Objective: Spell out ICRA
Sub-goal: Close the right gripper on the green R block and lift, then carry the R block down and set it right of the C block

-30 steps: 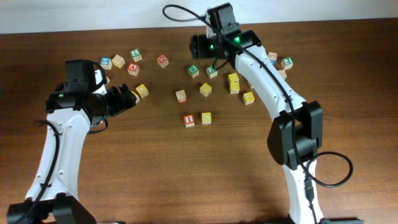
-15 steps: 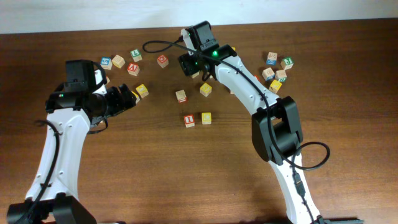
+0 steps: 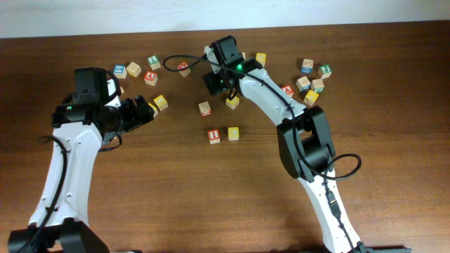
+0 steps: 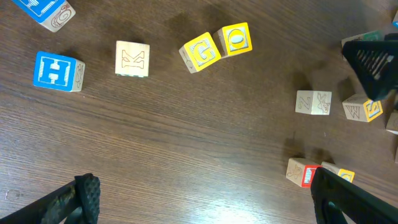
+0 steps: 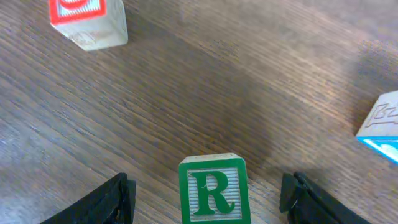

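While the green R cube (image 5: 213, 190) sits upright on the counter (image 5: 249, 93) right between the right tool's fingers (image 5: 109, 200), nothing's pinching it: there's a gap on both sides.

From overhead, the I cube (image 3: 214, 136) and C cube (image 3: 233, 133) are side by side near the middle of the counter, and the A cube (image 3: 150, 76) is off on the left arm's side in a loose bunch of other cubes. The right tool (image 3: 214, 83) is spread and hides the R cube from above. Its wrist view also catches a red-bordered cube (image 5: 87, 18) and a blue-edged cube (image 5: 382, 127), both well apart from R. The left tool (image 4: 202, 180) is spread wide over bare wood, with the G cube (image 4: 200, 51), O cube (image 4: 234, 38), K cube (image 4: 132, 59) and blue H cube (image 4: 58, 70) beyond it.
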Controlling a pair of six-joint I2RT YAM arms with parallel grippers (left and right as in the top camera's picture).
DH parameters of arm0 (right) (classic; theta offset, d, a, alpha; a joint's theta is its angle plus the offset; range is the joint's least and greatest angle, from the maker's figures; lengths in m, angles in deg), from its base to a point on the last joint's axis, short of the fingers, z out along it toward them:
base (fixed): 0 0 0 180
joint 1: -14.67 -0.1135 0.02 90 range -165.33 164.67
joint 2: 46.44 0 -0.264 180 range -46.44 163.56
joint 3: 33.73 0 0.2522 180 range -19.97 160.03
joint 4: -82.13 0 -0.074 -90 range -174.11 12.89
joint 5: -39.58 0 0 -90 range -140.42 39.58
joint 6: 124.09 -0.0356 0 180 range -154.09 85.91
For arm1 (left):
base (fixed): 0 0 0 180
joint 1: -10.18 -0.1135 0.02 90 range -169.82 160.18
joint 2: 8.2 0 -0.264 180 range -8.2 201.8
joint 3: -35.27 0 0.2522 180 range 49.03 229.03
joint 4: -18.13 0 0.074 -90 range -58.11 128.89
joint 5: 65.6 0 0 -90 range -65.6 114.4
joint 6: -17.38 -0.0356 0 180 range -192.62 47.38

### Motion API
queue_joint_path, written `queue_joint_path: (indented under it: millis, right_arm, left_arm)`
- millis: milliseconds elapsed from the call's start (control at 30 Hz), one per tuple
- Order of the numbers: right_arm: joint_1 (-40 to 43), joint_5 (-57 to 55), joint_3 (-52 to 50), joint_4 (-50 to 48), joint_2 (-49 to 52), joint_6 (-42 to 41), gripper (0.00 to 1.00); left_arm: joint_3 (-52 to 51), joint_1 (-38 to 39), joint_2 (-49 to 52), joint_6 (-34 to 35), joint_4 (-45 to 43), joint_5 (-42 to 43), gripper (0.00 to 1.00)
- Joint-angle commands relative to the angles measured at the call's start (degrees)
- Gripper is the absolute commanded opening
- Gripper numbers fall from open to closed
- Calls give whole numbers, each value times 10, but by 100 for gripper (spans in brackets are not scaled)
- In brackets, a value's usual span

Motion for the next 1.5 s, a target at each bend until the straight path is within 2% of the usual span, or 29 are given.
queue_joint_path:
  millis: [0,133,300,667,867,1167,1467]
  right_arm:
    - [0,5,-3,0,21,1,66]
    - [0,3,-3,-10,22,1,58]
    - [0,3,-3,-28,21,-8,40]
    - [1,3,2,-6,-5,-8,27]
    - [1,0,91,107,-17,-10,21]
    - [1,-42,249,355,-61,-25,5]
    - [10,-38,252,615,-66,-27,7]
  left_arm:
    - [3,2,3,-9,1,0,99]
    - [3,2,3,-9,1,-2,99]
    - [3,2,3,-9,1,-16,99]
    - [3,2,3,-9,1,-15,99]
    - [3,2,3,-9,5,-15,99]
    - [3,2,3,-9,11,-15,99]
    - [3,2,3,-9,14,-15,99]
